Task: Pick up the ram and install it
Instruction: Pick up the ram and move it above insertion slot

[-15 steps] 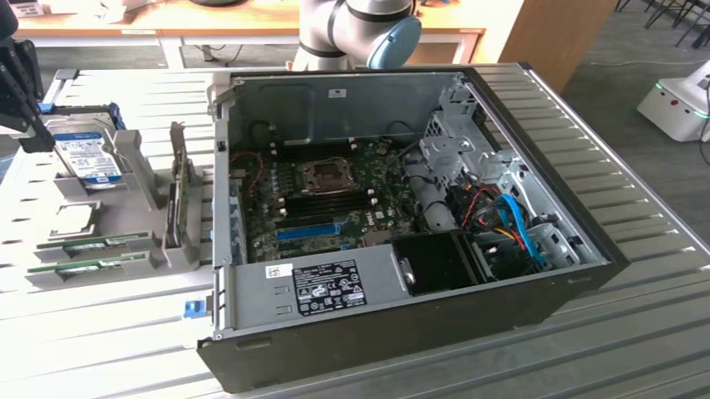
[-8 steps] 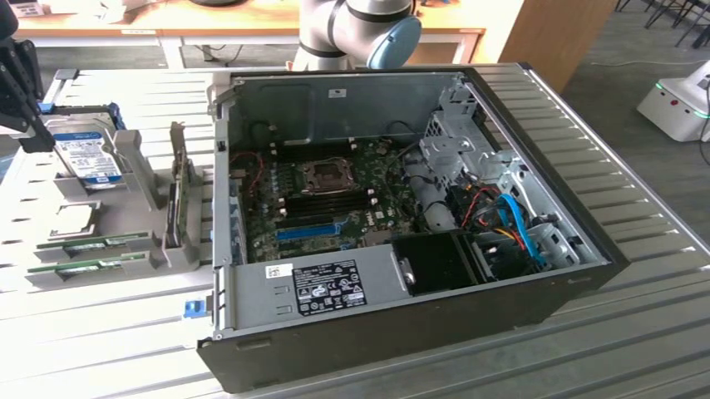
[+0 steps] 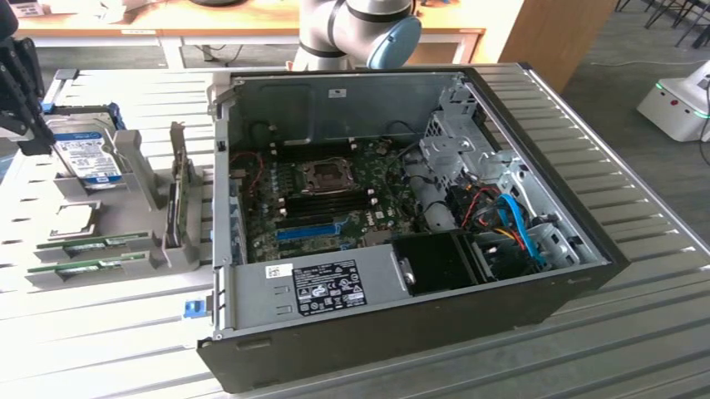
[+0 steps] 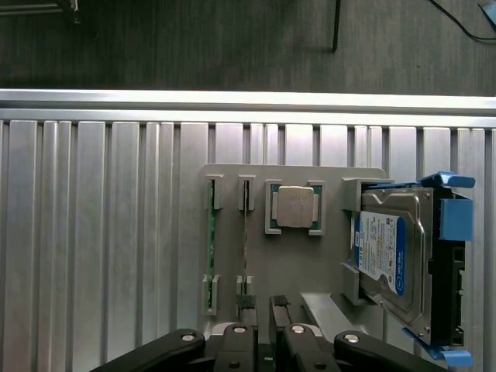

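Observation:
Two ram sticks stand on edge in a grey holder [image 3: 122, 179] at the exterior view's left, one [image 3: 95, 243] just behind the other [image 3: 86, 267]. In the wrist view they are thin lines, a green one [image 4: 209, 248] and a darker one [image 4: 246, 236], in the holder's [image 4: 232, 182] slots. My gripper [image 3: 17, 91] hangs above the holder, near the hard drive. Its fingertips [image 4: 263, 302] hover over the holder's edge, close to the darker stick's end. They stand a little apart, with nothing between them.
The holder also carries a square processor [image 4: 296, 207] and a hard drive [image 4: 384, 256] in a blue caddy. An open computer case [image 3: 400, 216] with its motherboard and blue slot [image 3: 308, 232] lies to the holder's right in the exterior view. The ribbed metal table [image 3: 621, 249] surrounds it.

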